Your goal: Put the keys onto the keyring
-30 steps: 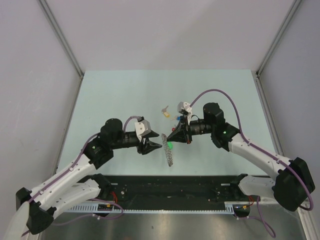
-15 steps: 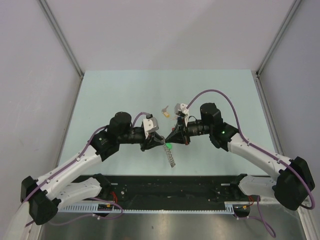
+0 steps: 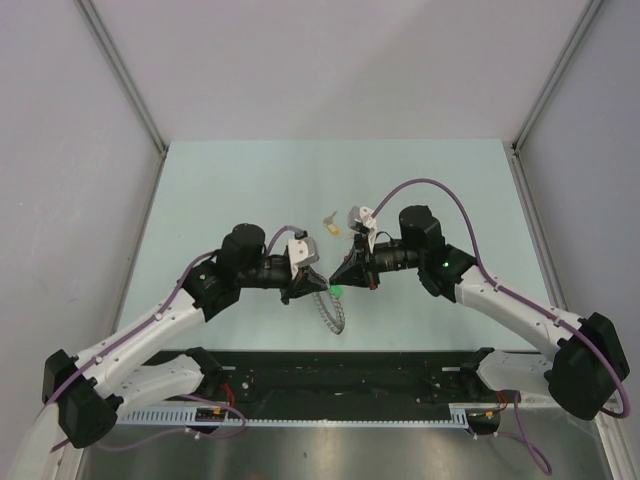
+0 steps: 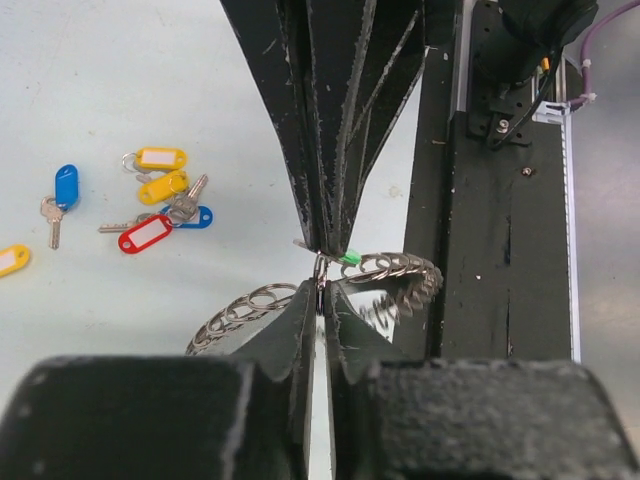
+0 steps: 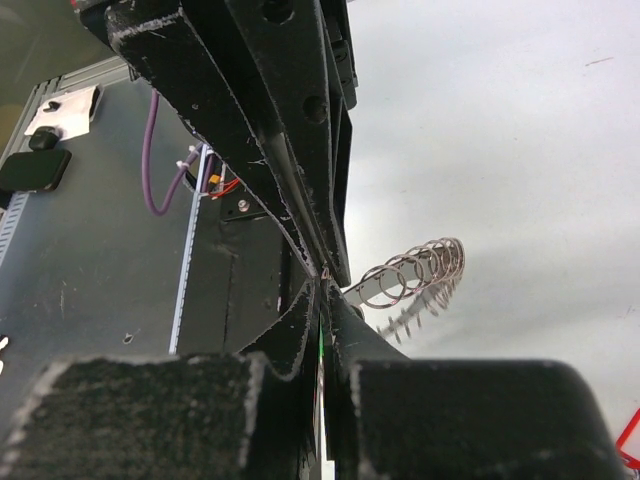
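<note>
While the left claw pinched the floppy keyring above the worktop and the right claw pinched a green key just beside it, the ring could swing; the key might slip off.

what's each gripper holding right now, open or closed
left gripper: closed, holding the keyring
right gripper: closed, holding a green-tagged key

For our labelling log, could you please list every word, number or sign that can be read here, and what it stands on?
No text can be read in any view.
Key tags: the white inserts look blank or are too small to read.
</note>
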{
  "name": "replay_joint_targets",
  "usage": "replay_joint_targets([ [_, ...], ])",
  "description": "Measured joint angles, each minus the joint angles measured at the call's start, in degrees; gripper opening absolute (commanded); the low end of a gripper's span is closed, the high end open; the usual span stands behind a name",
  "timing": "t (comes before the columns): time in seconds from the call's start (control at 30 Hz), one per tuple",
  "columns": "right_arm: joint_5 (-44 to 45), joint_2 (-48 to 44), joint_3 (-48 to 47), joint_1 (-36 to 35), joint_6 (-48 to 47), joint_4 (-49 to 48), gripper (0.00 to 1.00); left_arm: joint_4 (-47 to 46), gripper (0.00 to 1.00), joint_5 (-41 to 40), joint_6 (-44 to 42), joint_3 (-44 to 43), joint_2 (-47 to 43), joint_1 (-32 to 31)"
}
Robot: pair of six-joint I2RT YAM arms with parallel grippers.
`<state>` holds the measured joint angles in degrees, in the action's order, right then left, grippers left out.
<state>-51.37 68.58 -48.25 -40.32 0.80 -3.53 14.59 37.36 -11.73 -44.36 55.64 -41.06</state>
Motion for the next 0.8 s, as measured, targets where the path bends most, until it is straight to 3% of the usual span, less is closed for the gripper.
replay_joint_targets([
  [0.13, 0.46, 0.00, 0.00, 0.02, -0.02, 0.37, 0.00, 0.17, 0.00, 0.09, -0.31, 0.00, 0.00, 0.00],
  [0.77, 3.93, -1.84, -0.35, 1.90, -0.74, 4.98, 0.00, -1.88, 0.00, -7.13, 1.55, 2.34, -7.69, 0.04],
  [0.8, 3.91, -1.81, -0.35, 1.79, -0.35, 4.74, 0.04, -2.03, 0.00, -7.23, 1.68, 2.56, -8.00, 0.04],
])
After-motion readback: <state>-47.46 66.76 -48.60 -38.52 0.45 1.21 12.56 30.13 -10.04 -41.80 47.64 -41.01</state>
